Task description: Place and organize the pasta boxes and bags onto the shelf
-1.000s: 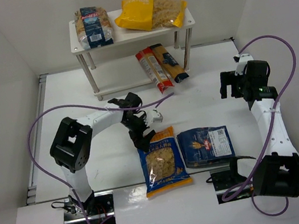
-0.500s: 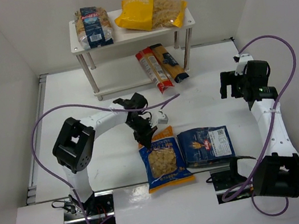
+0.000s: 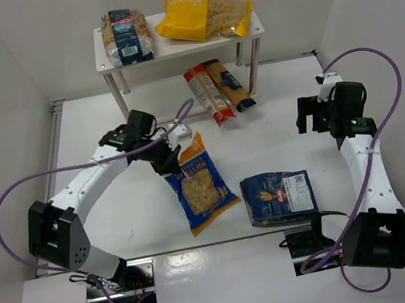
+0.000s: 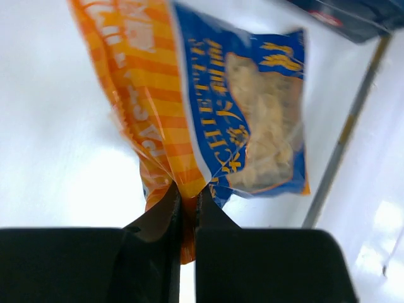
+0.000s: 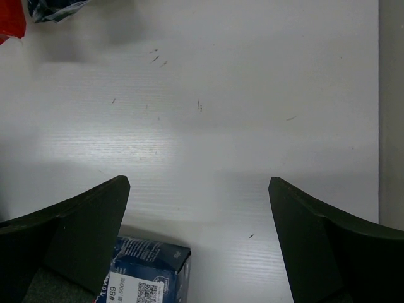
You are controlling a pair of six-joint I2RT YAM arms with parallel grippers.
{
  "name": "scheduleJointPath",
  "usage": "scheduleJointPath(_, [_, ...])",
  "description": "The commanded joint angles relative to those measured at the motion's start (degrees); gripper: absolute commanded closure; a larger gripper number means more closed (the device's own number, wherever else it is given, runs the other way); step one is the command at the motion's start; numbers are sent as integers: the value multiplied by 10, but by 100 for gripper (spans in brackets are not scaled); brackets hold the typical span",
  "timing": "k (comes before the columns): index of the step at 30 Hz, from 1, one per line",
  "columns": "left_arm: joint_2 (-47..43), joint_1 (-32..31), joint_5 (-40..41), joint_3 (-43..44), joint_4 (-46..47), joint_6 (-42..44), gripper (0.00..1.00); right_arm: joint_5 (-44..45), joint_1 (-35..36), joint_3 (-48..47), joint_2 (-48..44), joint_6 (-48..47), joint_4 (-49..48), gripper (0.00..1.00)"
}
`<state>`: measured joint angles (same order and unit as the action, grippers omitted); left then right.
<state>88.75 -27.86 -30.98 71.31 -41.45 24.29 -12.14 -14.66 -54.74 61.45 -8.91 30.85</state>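
Observation:
My left gripper [image 3: 170,165] [image 4: 187,196] is shut on the orange top edge of the blue-and-orange bag [image 3: 199,187] [image 4: 252,120], which hangs tilted above the table's middle. The flat dark blue pack [image 3: 279,196] [image 5: 148,274] lies on the table to the right of the bag. My right gripper [image 3: 313,112] [image 5: 199,183] stands open and empty above the table, just beyond that pack. The white shelf [image 3: 183,50] stands at the back. Its top tier carries a blue-labelled clear bag [image 3: 127,35] and a yellow bag [image 3: 202,16]. Long red [image 3: 207,96] and orange [image 3: 228,84] packets lean off its lower tier.
White walls close in the table on the left, back and right. A metal rail [image 3: 52,186] runs along the table's left edge. Purple cables [image 3: 362,53] loop above both arms. The arm bases stand at the near edge.
My left gripper shut on the blue-and-orange bag's top edge, then lifted it and carried it back and left, toward the shelf. The right arm has not moved.

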Motion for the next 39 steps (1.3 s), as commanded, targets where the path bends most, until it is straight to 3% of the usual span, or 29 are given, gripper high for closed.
scheduleJointPath(1, [-57,43,-50,-6,47,-32,100,-16,-3,0,-8,-10,-20,0])
scheduleJointPath(6, [-80,79,-61,-26,73,-55,100,-75,-3,0,2,-16,-8,0])
scheduleJointPath(9, [-92,95,-76,-26,81,-60,100,-212,-3,-5,2,-58,9,0])
scheduleJointPath(11, [-97,103,-88,-26,81,-60,100,-295,27,-5,9,-94,21,0])
scheduleJointPath(13, [-113,114,-96,-26,81,-60,100,-295,102,-5,27,-107,11,0])
scheduleJointPath(20, [-141,168,-151,-26,81,-72,100,-70,418,-5,111,-108,-54,0])
scheduleJointPath(28, [-129,242,-200,-26,69,-72,100,19,554,-51,216,-96,-143,0])
scheduleJointPath(33, [-108,279,-236,-26,47,-72,100,190,668,-58,255,-111,-209,0])
scheduleJointPath(39, [-113,304,-268,-26,47,-72,100,239,700,-50,288,-111,-245,0])
